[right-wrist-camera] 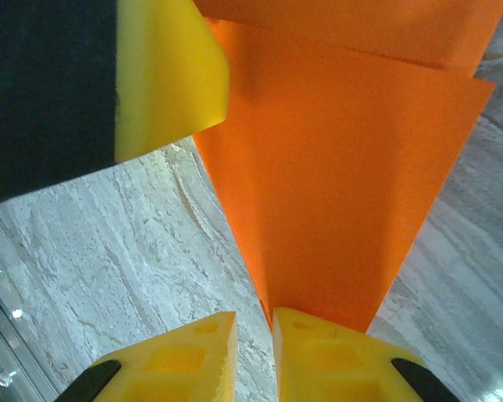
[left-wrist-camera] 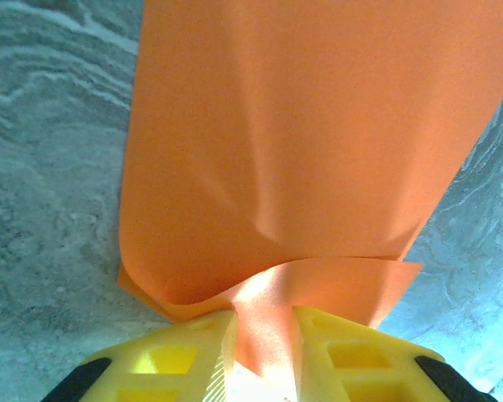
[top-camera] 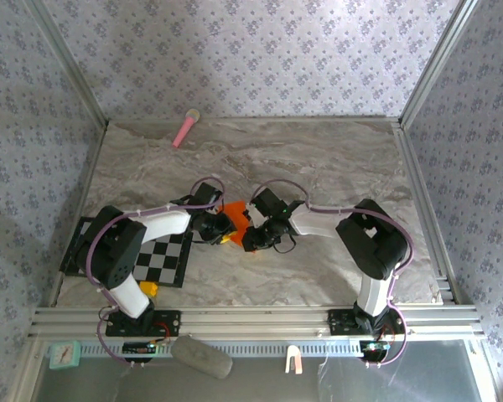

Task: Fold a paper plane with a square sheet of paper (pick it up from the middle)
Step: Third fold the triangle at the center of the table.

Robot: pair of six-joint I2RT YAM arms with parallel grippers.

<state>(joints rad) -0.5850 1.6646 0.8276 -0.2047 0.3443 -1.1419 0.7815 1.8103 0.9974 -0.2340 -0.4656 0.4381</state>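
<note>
We see two robot arms meeting at the middle of a grey, veined, marble-look table (top-camera: pixel 335 159), with thin, matte orange paper (top-camera: pixel 235 209) between their tips.

From the left wrist, the paper rises as a broad, smooth panel with one soft dent. Its lower edge curls forward into a loose flap. That flap dips into the gap of the left gripper (left-wrist-camera: pixel 264 327), whose blocky yellow plastic fingers stand visibly apart, so the hold looks released rather than pinched.

From the right wrist, the paper lies in layers with crisp, straight edges. It tapers to a narrow wedge that ends at the right gripper (right-wrist-camera: pixel 254 322). Its yellow fingers sit close together with only a thin slit between them, and we cannot tell whether they clamp the paper. One yellow finger of the left gripper, backed in black, appears at the upper left of that view, beside the paper.

A black-and-white checkered mat (top-camera: pixel 168 255) lies off to the left. A pink stick (top-camera: pixel 185 128) rests at the table's far edge, well apart from the paper.
</note>
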